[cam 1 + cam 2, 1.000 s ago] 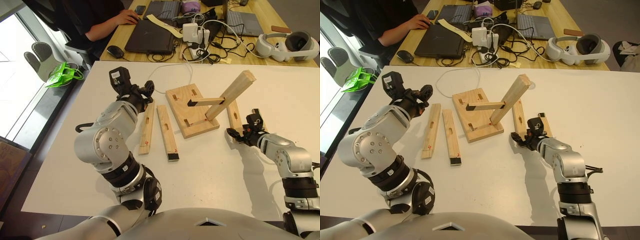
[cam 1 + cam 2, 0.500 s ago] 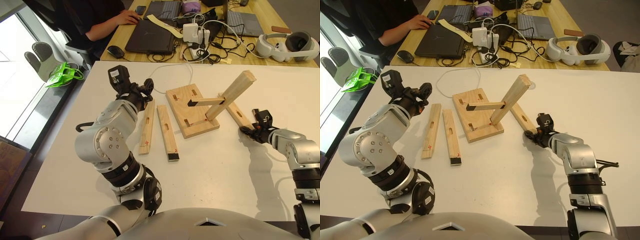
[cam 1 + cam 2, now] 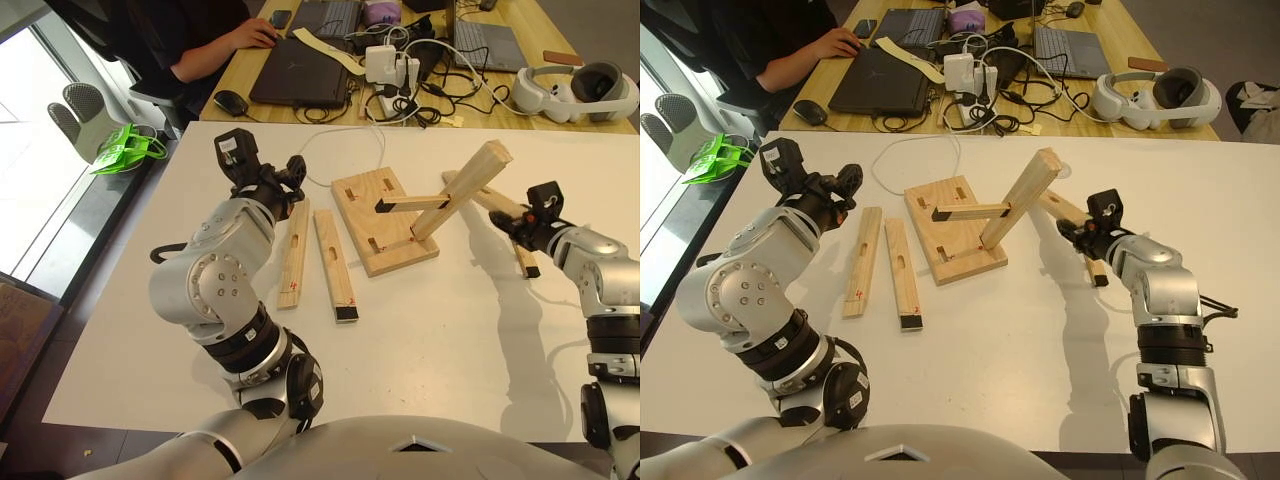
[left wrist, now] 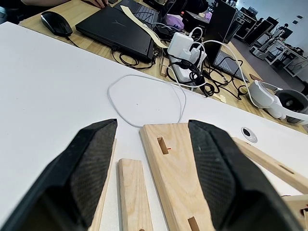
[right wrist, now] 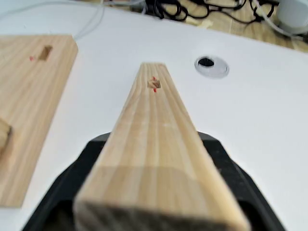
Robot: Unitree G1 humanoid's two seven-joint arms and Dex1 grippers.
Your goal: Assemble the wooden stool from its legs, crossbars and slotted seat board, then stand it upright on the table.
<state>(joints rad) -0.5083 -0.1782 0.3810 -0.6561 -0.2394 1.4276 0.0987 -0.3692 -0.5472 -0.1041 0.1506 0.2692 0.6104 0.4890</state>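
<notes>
1. Right tool point(image 3: 537, 217) is clamped around a held leg point(image 3: 487, 200), which lies slantwise just right of the seat board point(image 3: 372, 240).
2. Seat board lies flat on the white counter point(image 3: 430, 330). A tilted leg point(image 3: 470, 178) stands in it, with a short crossbar point(image 3: 412, 203) jutting from its side.
3. Left tool point(image 4: 153, 126) is open and gripping nothing. It hovers over the far ends of an outer loose leg point(image 3: 294, 256) and an inner loose leg point(image 3: 334, 262), which lie side by side left of the board.

Your left arm is bent, elbow high, its gripper point(image 3: 288, 178) spread open. Your right arm stretches forward and inward, its gripper point(image 3: 525, 222) clamped on a leg point(image 5: 154, 120).
</notes>
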